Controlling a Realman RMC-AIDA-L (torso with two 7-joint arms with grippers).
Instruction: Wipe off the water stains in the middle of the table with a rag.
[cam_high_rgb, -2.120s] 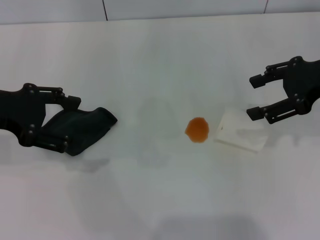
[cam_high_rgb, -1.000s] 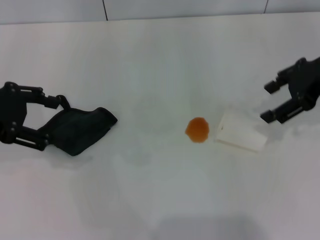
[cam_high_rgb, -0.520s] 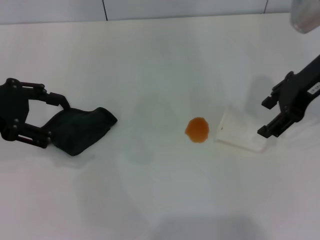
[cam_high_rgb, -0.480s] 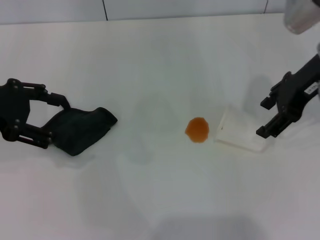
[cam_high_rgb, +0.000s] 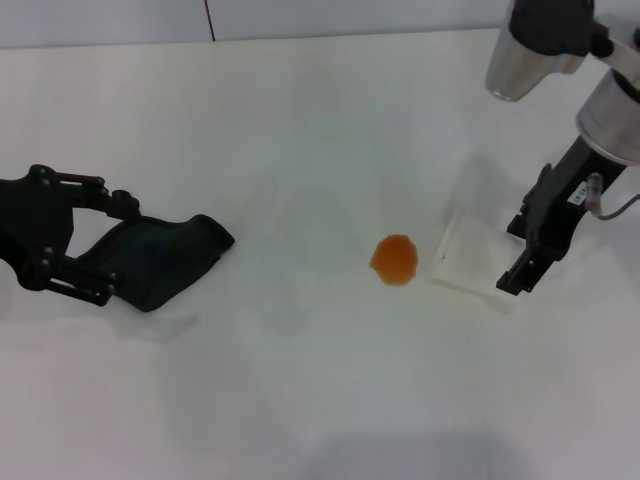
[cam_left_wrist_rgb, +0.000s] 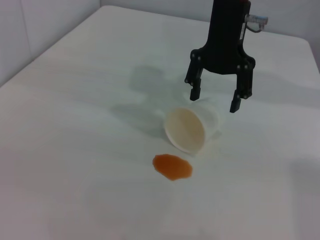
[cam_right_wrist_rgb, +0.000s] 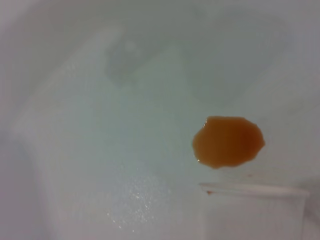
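Observation:
The water stain (cam_high_rgb: 395, 259) is a small orange blob in the middle of the white table (cam_high_rgb: 300, 400); it also shows in the left wrist view (cam_left_wrist_rgb: 172, 166) and the right wrist view (cam_right_wrist_rgb: 228, 141). The dark rag (cam_high_rgb: 170, 255) lies at the left. My left gripper (cam_high_rgb: 118, 250) is open, its fingers on either side of the rag's left end. My right gripper (cam_high_rgb: 515, 252) is open and points down over the far end of a tipped white paper cup (cam_high_rgb: 478, 258), right of the stain; the left wrist view shows that gripper (cam_left_wrist_rgb: 214, 99) above the cup (cam_left_wrist_rgb: 190, 129).
The cup lies on its side, its mouth toward the stain; its rim shows in the right wrist view (cam_right_wrist_rgb: 255, 189). A wall with a dark seam (cam_high_rgb: 209, 18) runs along the table's far edge.
My right arm has swung from level to pointing down and moved left over the cup. My left gripper drew back left off the rag, then came a little right again.

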